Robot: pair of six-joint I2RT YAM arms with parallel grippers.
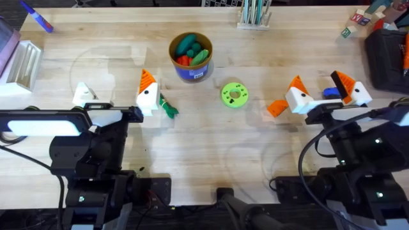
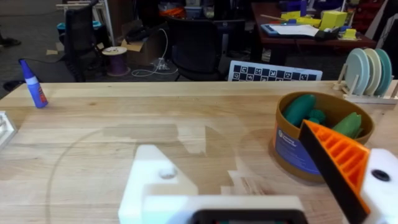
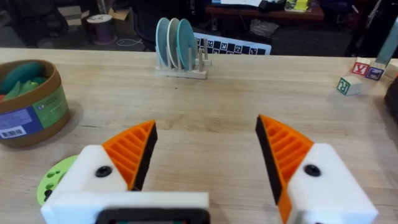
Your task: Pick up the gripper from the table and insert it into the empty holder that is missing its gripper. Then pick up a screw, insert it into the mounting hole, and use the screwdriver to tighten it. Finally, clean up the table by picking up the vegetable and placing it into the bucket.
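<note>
The loose orange gripper wedge [image 1: 277, 107] lies on the table just left of my right gripper [image 1: 323, 91] [image 3: 205, 155], which is open with both orange pads on. My left gripper [image 1: 115, 96] [image 2: 261, 180] is open too. Its bare white finger is the holder [image 1: 83, 94] [image 2: 155, 180], with a dark hole and no pad. The leafy green vegetable [image 1: 168, 107] lies beside the left gripper's padded finger. The bucket [image 1: 190, 57] [image 2: 305, 149] [image 3: 31, 106] holds toy vegetables. A blue piece [image 1: 330, 93] shows between the right fingers; I cannot tell whether it is the screwdriver. The screw is out of view.
A lime-green disc [image 1: 234, 94] [image 3: 53, 177] lies between the arms. A plate rack [image 1: 254, 14] [image 3: 180, 46] stands at the back edge. A blue marker [image 1: 37, 18] [image 2: 32, 84] lies back left, letter blocks [image 1: 358, 18] [image 3: 357, 74] back right, and a black case [image 1: 386, 54] far right.
</note>
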